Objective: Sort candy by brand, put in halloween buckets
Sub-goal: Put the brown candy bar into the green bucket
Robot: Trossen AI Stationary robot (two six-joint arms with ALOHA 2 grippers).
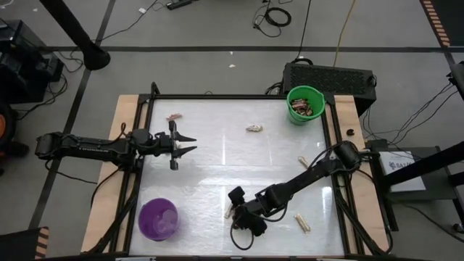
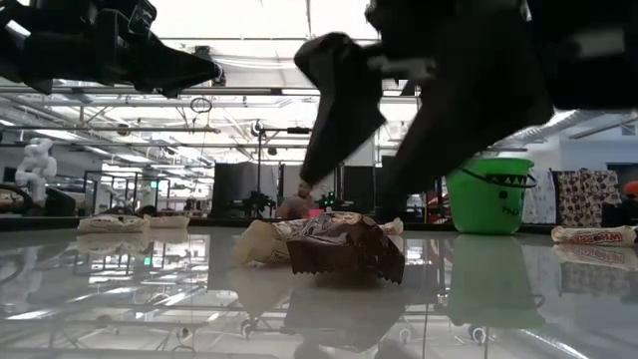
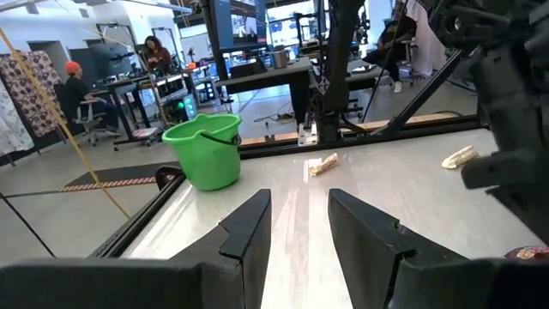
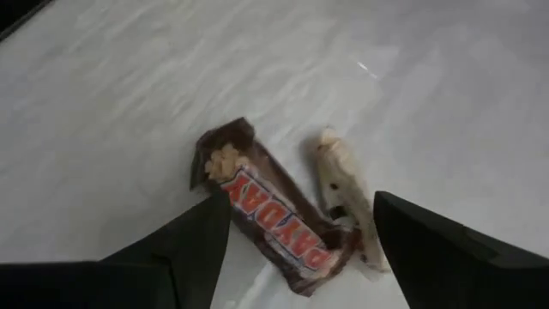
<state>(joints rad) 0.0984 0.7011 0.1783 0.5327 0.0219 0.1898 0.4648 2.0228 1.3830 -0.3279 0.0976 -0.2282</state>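
Presently, right pincer [image 4: 296,232] is hovering wide open, fingers straddling a dark PayDay bar [image 4: 273,215]; pale bar [image 4: 347,202] just beside. Left pincer [image 1: 190,143] is waiting, open.

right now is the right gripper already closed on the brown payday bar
No, the right gripper is open, its fingers spread on either side of the brown candy bar, which lies flat on the table.

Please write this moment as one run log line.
right claw: open over dark bar | left claw: open, idle | green bucket: holds candy
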